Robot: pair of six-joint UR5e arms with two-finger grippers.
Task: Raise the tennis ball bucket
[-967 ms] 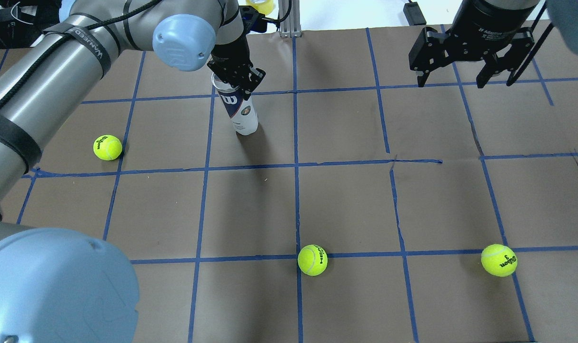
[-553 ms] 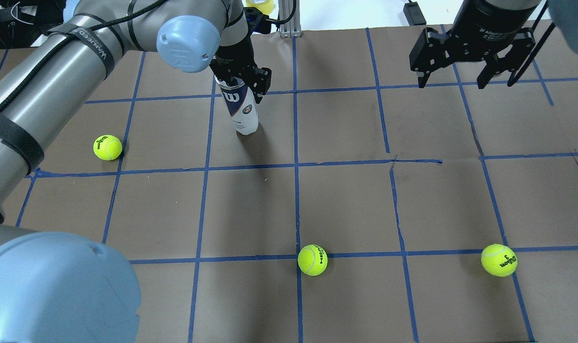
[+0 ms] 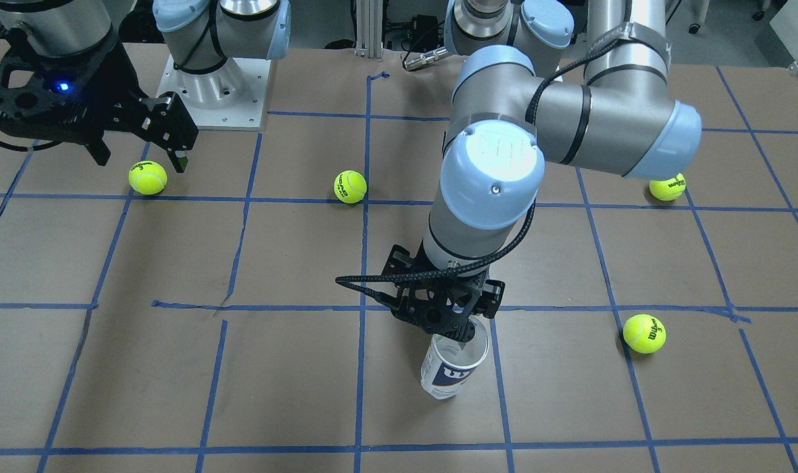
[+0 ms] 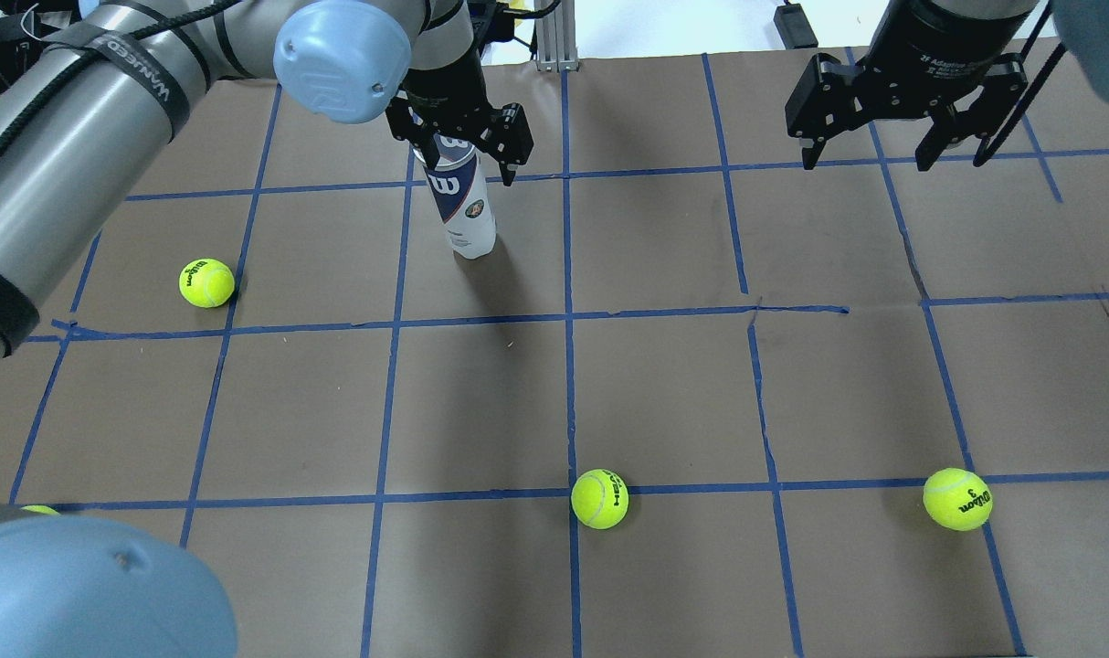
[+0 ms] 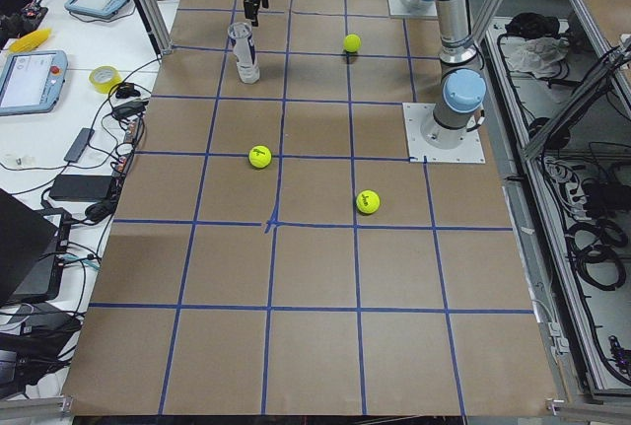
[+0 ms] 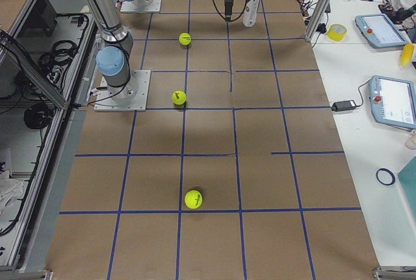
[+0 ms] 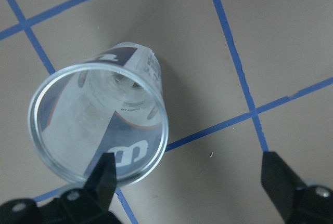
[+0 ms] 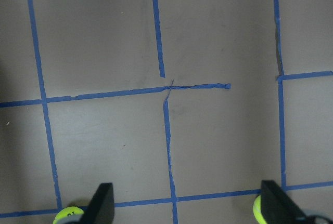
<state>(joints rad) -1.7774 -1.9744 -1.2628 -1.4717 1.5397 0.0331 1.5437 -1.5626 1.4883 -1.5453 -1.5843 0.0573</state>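
The tennis ball bucket [image 4: 460,208] is a clear can with a white and navy label. It stands upright with its top open at the table's far side, and also shows in the front view [image 3: 453,368] and the left wrist view [image 7: 99,125]. My left gripper [image 4: 463,155] hangs just above its rim, open, with nothing between the fingers. In the left wrist view one finger [image 7: 104,177] overlaps the rim's edge and the other finger is far to the right. My right gripper [image 4: 870,151] is open and empty, high above the table's far right.
Several yellow-green tennis balls lie loose on the brown, blue-taped table: one at the left [image 4: 206,282], one at the middle front [image 4: 599,499], one at the right front [image 4: 957,499]. Another ball [image 3: 148,178] lies at the left front.
My left gripper, narrow at the can's rim one second ago, has spread wide open and turned above it. The can stands in the same spot. The right arm has not moved.
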